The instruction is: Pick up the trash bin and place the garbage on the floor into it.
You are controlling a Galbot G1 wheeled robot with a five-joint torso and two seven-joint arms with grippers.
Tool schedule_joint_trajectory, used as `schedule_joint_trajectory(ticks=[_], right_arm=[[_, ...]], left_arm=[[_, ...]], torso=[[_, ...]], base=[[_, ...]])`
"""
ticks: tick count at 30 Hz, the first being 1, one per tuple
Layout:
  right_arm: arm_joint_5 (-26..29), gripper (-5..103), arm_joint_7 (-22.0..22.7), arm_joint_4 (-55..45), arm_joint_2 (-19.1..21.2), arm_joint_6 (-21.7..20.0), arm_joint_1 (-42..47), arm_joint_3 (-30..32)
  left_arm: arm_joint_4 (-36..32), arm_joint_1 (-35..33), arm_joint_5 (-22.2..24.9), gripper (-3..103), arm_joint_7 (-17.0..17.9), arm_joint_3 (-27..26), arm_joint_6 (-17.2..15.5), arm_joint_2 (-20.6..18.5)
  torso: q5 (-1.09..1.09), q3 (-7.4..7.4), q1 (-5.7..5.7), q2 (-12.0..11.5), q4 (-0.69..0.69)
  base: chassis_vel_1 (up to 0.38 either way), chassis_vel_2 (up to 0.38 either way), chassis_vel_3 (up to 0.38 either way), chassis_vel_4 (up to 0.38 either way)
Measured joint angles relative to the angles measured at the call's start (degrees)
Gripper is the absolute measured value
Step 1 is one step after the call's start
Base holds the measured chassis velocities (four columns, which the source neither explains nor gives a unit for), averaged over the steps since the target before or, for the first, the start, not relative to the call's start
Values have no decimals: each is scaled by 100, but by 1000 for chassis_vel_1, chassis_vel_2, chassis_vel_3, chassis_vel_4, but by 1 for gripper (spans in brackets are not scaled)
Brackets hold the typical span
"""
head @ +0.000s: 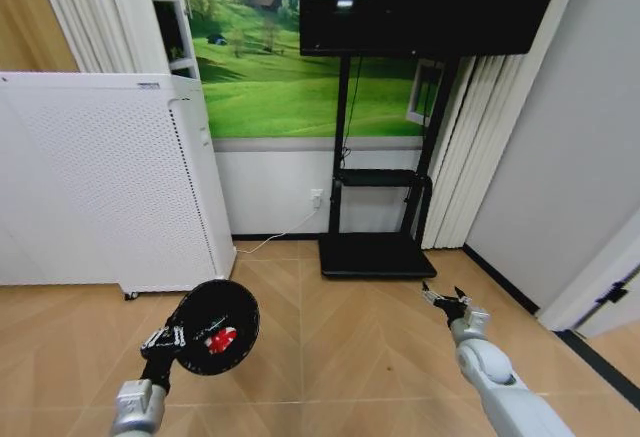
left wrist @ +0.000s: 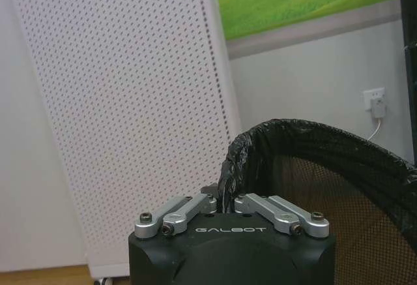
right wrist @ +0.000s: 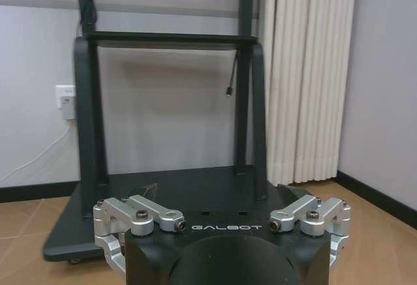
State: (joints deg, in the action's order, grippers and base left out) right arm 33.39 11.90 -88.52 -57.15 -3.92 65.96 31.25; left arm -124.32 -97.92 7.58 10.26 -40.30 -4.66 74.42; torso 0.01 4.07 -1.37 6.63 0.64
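Note:
My left gripper is shut on the near rim of the trash bin, a small black mesh basket held up off the floor at the lower left. Inside it lies a red-and-white piece of garbage. The left wrist view shows the left gripper clamped on the bin's crinkled black rim. At the lower right my right gripper hovers above the wood floor, open and holding nothing. In the right wrist view the right gripper has its finger links spread wide.
A tall white perforated cabinet stands at the left on small wheels. A black TV stand with a flat base sits ahead against the wall, with a power cable trailing from a socket. Bare wood floor lies between the arms.

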Motion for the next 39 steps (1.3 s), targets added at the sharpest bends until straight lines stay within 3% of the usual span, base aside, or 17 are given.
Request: schedule_joint_trajectory(ticks=[10,19,39], right_arm=[[0,100,-1,0,-1,0,0,0],[0,100,2,0,1,0,0,1],[0,100,1,0,1,1,0,1]], left_arm=[[529,-80,303,6,309,724,-181,84],[1096,58,248,6,375,1066,-63,323],[1601,-27,15,6,509,1026,139,322]], torso=[[1,0,0,-1,0],[-1,0,0,-1,3],[-1,-1,0,0,1]], base=[[152,131,-148,-127],[-66,-39,34,30],[0,0,0,0]])
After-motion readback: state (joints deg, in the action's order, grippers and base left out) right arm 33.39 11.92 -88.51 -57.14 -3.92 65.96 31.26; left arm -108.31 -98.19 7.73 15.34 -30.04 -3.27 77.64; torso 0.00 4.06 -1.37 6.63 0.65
